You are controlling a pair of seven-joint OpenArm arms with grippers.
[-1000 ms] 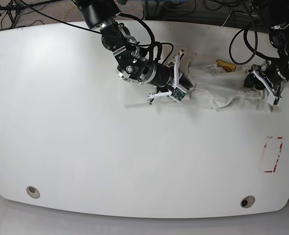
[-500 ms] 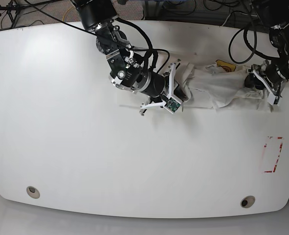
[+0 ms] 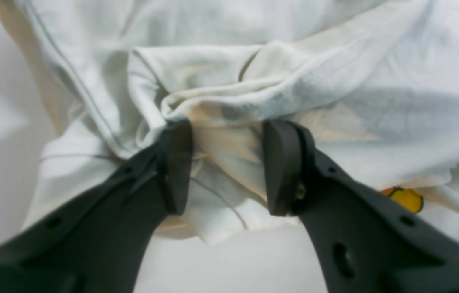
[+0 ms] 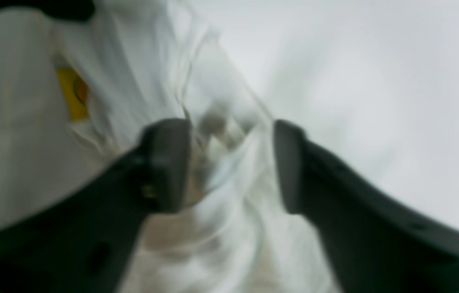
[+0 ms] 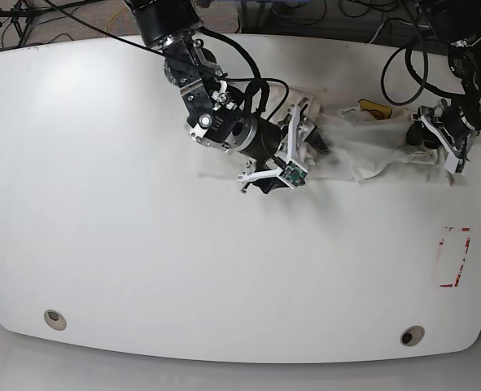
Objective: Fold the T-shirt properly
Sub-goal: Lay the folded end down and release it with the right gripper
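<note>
Your left gripper [image 3: 227, 167] is sitting with its jaws partly apart and a bunched fold of the T-shirt [image 5: 370, 147] between them, the cloth touching both pads; whether it is truly pinching you cannot tell. Your right gripper [image 4: 231, 162] is also standing partly apart around a blurred ridge of the same cloth, grip unclear. You are seeing the shirt lying crumpled toward the table's [image 5: 126, 244] 1 o'clock edge in the base view, its long axis running from 9 o'clock to 3 o'clock between the two grippers. Its yellow logo patch [image 5: 373, 105] is showing at the 12 o'clock side of the bundle. A red-outlined marking [image 5: 454, 257] is lying well apart at 4 o'clock.
</note>
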